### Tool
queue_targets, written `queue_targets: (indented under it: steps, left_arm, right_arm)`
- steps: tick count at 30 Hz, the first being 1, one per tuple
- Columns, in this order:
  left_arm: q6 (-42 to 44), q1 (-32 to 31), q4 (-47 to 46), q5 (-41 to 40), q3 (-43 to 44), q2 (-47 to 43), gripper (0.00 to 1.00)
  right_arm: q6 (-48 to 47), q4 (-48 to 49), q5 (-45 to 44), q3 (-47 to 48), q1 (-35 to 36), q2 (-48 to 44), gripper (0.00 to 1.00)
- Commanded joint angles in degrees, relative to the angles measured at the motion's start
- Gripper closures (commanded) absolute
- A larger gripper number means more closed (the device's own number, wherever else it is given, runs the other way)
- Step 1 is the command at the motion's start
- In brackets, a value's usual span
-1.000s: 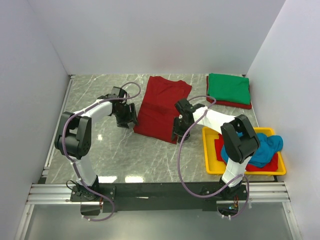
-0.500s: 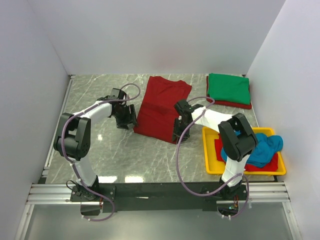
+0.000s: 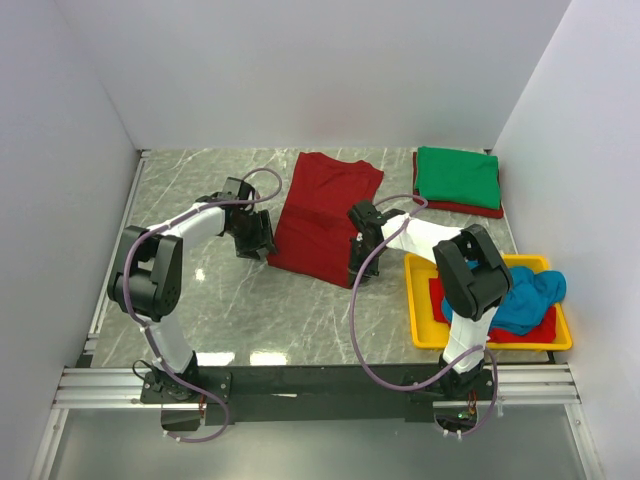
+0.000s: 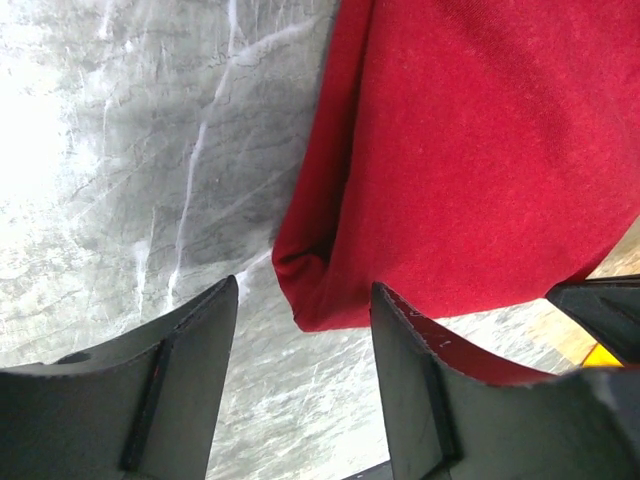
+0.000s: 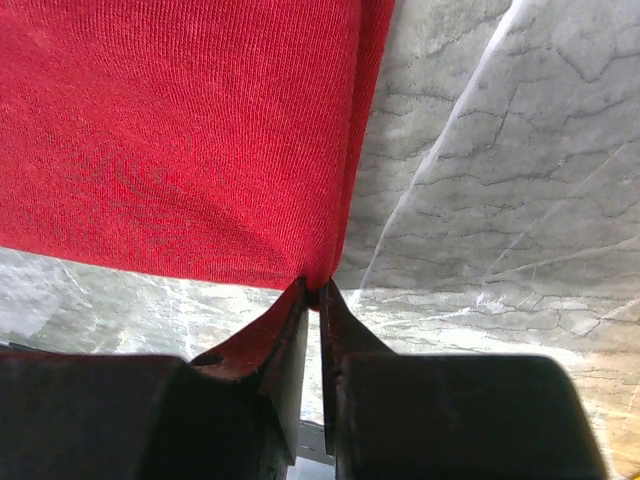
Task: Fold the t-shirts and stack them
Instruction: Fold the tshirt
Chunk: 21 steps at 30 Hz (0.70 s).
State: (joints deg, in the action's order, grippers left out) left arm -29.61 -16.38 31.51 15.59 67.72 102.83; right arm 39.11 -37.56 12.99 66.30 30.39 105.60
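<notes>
A dark red t-shirt [image 3: 322, 212] lies folded lengthwise in the middle of the marble table. My right gripper [image 3: 357, 268] is shut on its near right corner [image 5: 318, 285]. My left gripper [image 3: 262, 243] is open at the shirt's near left corner [image 4: 305, 290], which lies between the fingers' tips, untouched. A folded green t-shirt [image 3: 458, 176] lies on a folded dark red one [image 3: 455, 207] at the back right. A crumpled teal blue t-shirt [image 3: 525, 298] and a red one [image 3: 438, 296] lie in the yellow tray [image 3: 420, 330].
The yellow tray stands at the near right, close beside my right arm. White walls close the table on three sides. Bare marble [image 3: 200, 180] shows on the left.
My right gripper has closed on the red shirt's near right corner. My left gripper has shifted slightly toward the near left corner.
</notes>
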Motion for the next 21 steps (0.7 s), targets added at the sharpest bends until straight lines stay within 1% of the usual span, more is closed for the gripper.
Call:
queue_targets:
  steps: [1,8,11,16,17,21]
  left_arm:
    - [-0.8,-0.2,-0.6,-0.2,0.6,-0.8,0.4]
    - [-1.4,-0.3,2.2,-2.7,1.6,1.1,0.49]
    - [-1.3,-0.4,2.9,-3.0,2.0,1.9,0.51]
    - [-1.2,-0.5,3.8,-2.9,2.5,3.6,0.55]
    - [-1.2,-0.5,3.9,-2.8,2.7,3.9,0.57]
    - [-0.8,-0.6,3.7,-1.8,3.1,4.9,0.6]
  right_arm:
    - [-0.2,0.3,-0.7,-0.4,0.4,0.5,0.85]
    - [-0.2,0.0,-1.0,-0.1,0.4,0.5,0.86]
    - [-0.1,-0.1,-1.1,0.0,0.4,0.4,0.86]
    - [-0.1,-0.1,-1.2,-0.2,0.3,0.4,0.87]
    - [-0.1,-0.1,-1.2,-0.2,0.4,0.4,0.87]
    - [-0.1,-0.2,-1.3,0.1,0.4,0.6,0.87]
